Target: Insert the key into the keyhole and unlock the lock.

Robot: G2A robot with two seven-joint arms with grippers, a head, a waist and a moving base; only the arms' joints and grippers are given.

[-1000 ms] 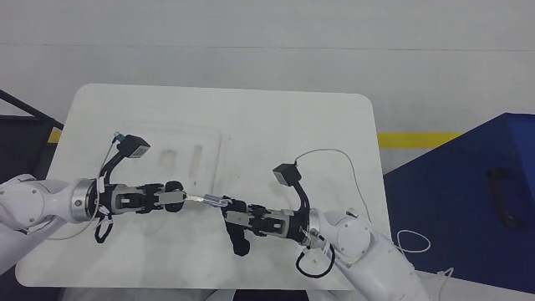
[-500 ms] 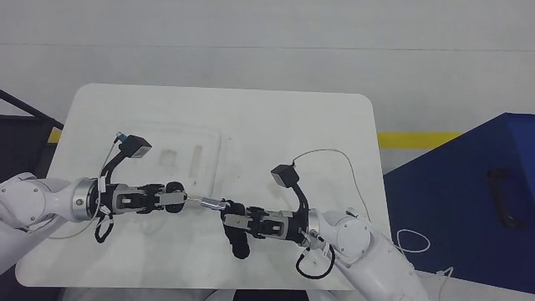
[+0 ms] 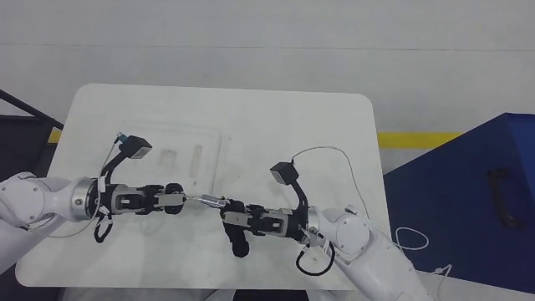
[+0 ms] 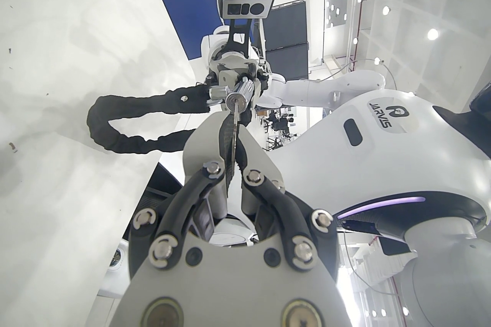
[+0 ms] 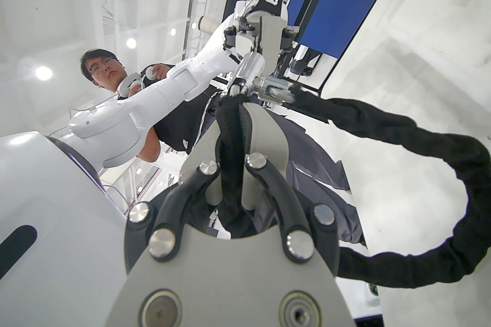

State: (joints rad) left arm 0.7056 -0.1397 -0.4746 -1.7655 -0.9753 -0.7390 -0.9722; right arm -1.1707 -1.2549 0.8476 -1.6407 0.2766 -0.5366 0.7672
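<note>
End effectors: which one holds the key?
The left end effector: it pinches the key, tip at the keyhole. The right end effector instead clamps the lock by its black-sleeved cable.

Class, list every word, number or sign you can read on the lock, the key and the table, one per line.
None to read: what shows of the lock, the key and the table carries no words, numbers or signs.

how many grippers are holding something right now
2. The left gripper is shut on the key; the right gripper, facing it over the table, is shut on the black lock cable.
</note>
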